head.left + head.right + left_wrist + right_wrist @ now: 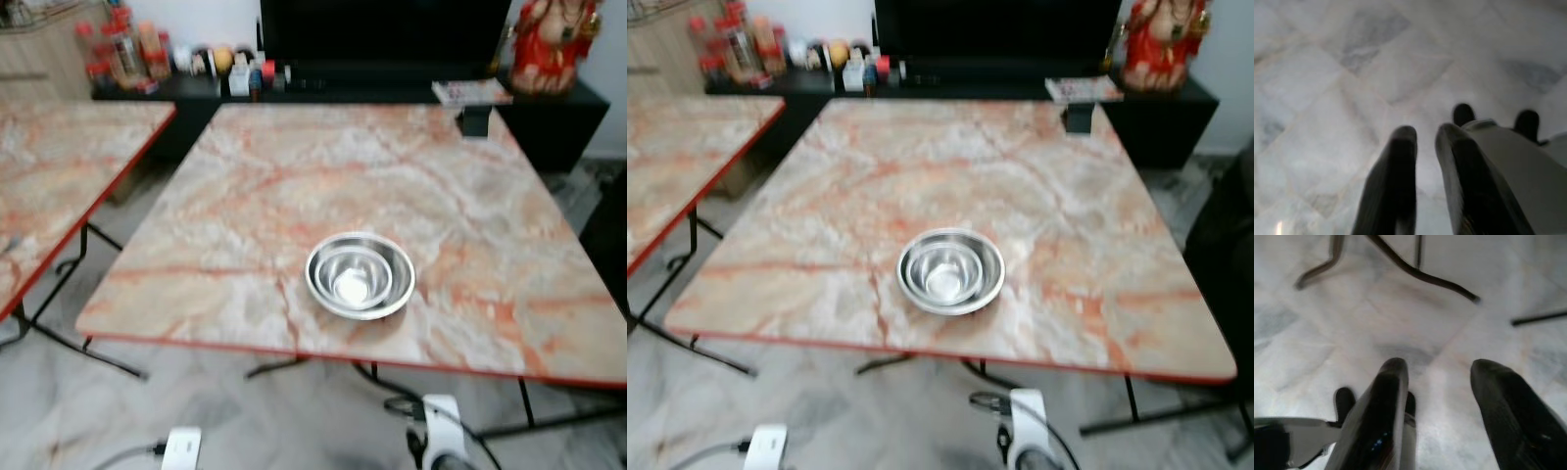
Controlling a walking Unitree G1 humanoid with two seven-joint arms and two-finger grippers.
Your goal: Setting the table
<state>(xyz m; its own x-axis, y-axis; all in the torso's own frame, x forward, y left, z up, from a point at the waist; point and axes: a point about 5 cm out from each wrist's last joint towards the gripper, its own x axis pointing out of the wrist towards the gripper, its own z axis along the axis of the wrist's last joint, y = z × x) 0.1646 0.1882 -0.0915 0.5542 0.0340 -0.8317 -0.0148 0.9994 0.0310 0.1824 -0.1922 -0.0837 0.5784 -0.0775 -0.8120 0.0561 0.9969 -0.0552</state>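
Nested steel bowls stand on the marble-patterned table, close to its front edge and a little right of centre. Both arms hang below that table edge: the left arm and the right arm show low in the eye views. In the left wrist view my left gripper points at the floor, its black fingers close together with nothing between them. My right gripper is open over the floor tiles near the table legs, and it holds nothing.
A second marble table stands to the left across a narrow gap. Behind are a black sideboard with a dark screen, bottles and a red figure. A small black object sits at the table's far edge.
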